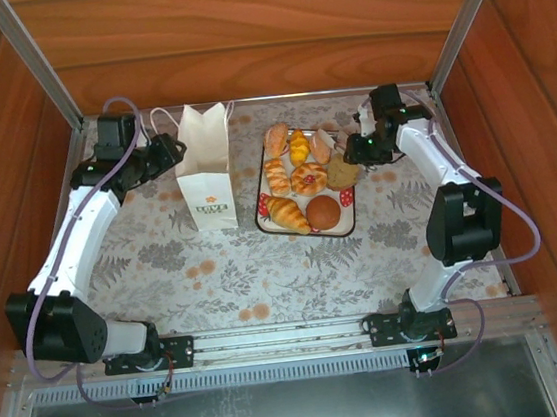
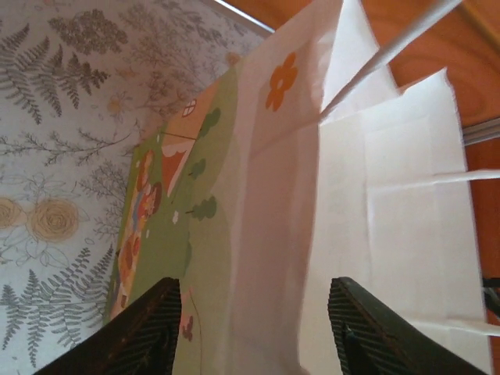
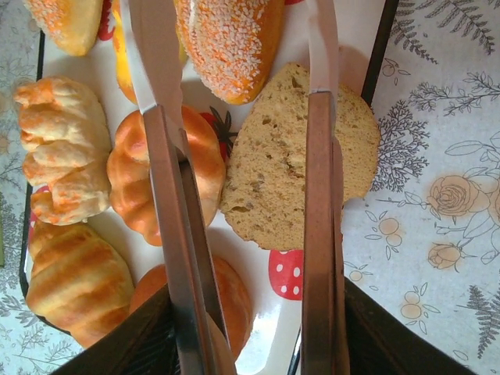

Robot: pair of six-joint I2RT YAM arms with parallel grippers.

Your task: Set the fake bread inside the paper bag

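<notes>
1. Two long fingers (image 3: 160, 156) of the right claw (image 3: 238, 117) are standing wide apart at the brown slice (image 3: 269, 180). One is over the braided bun beside it and the other is crossing the slice's crust side. Neither is pinching it or touching it.
2. The slice is lying flat at the right edge of the tray (image 3: 355, 31), the side nearest this arm, which is probably why it is being addressed first.
3. The rest of the bread, the croissant (image 1: 287, 213) among it, is sitting packed on the same tray, so the task is looking barely begun.
4. The left claw (image 2: 254, 297) is also gaping wide, with the bag (image 2: 273, 195) passing between its fingers. I judge it is waiting there to steady the thin paper or hold the mouth open.
5. The bag is standing upright on the surface (image 1: 216, 276) just left of the tray with its mouth facing up, keeping the carry short.
</notes>
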